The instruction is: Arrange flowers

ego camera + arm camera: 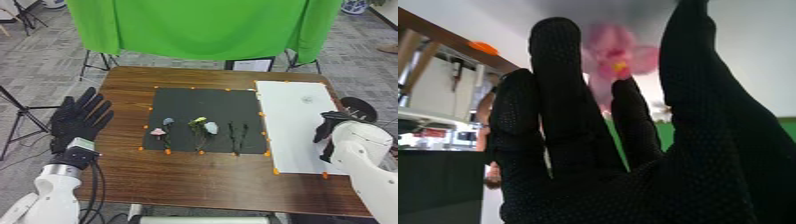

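Observation:
In the head view, my left hand (78, 120) is open at the table's left edge, fingers straight. My right hand (332, 125) is over the right part of the white sheet (289, 125). On the black mat (200, 102) lie a pink flower (158, 132), a bluish one (168, 121), a yellow one (197, 120), a white one (210, 128) and dark green stems (238, 137). In the right wrist view, my right hand (585, 185) has straight fingers, with a pink blossom (636, 60) beyond them, partly covered; whether it touches them I cannot tell.
A round black object (358, 108) stands by the table's right edge, close to my right hand. Orange markers (276, 171) line the mat and sheet. A green cloth (195, 30) hangs behind the table (204, 180). A faint grey mark (307, 99) is on the white sheet.

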